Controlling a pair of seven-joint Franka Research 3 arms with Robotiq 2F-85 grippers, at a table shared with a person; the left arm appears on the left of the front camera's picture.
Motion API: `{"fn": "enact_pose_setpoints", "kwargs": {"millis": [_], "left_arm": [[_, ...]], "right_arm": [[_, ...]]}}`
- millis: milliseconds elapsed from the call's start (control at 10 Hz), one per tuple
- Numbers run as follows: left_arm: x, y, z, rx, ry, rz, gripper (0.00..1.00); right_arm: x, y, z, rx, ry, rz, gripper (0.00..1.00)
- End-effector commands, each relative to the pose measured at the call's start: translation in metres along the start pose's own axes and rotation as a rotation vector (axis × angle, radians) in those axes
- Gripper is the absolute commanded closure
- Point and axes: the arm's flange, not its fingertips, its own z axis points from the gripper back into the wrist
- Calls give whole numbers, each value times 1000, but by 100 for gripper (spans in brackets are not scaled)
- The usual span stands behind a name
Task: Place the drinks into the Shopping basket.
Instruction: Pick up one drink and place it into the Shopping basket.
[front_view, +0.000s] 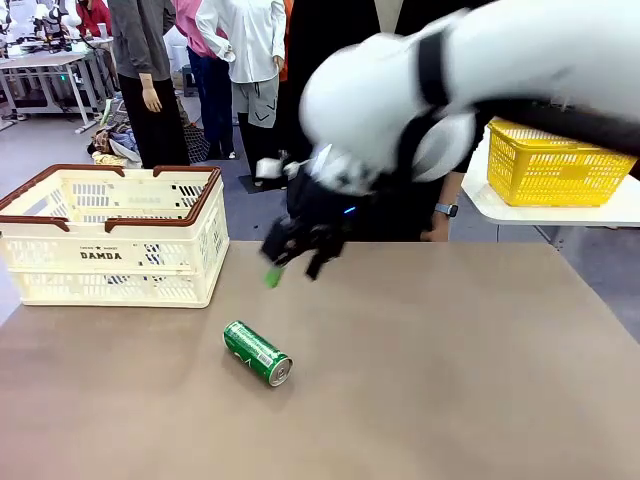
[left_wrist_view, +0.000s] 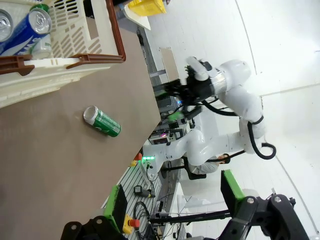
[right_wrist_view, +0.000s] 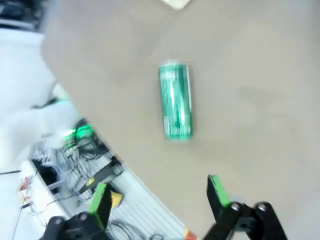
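Observation:
A green can (front_view: 257, 352) lies on its side on the brown table (front_view: 450, 380), right of the cream Shopping basket (front_view: 110, 235) with its brown rim. My right gripper (front_view: 293, 268) hangs open and blurred above the table, a little up and right of the can. In the right wrist view the green can (right_wrist_view: 175, 100) lies beyond my open right gripper (right_wrist_view: 159, 197). The left wrist view shows a blue can (left_wrist_view: 22, 35) lying inside the Shopping basket (left_wrist_view: 117, 35), the green can (left_wrist_view: 102, 121) on the table, and my left gripper (left_wrist_view: 175, 200) open and holding nothing.
A person stands at the far side behind my right arm, one hand with a wristwatch (front_view: 445, 210) near the table edge. A yellow mesh basket (front_view: 555, 165) rests on a white side table at the back right.

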Motion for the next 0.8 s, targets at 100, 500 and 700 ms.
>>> {"fn": "enact_pose_setpoints", "kwargs": {"millis": [100,500,700], "left_arm": [[-2,-2,1,4,12,-6,0],[-2,-2,1,4,12,-6,0],[-2,-2,1,4,12,-6,0]], "right_arm": [[-145,-114,107,390,-20,33,0],[-351,-243,185,679,-493,-406,0],[-416,-263,189,704,-639,-697,0]]}}
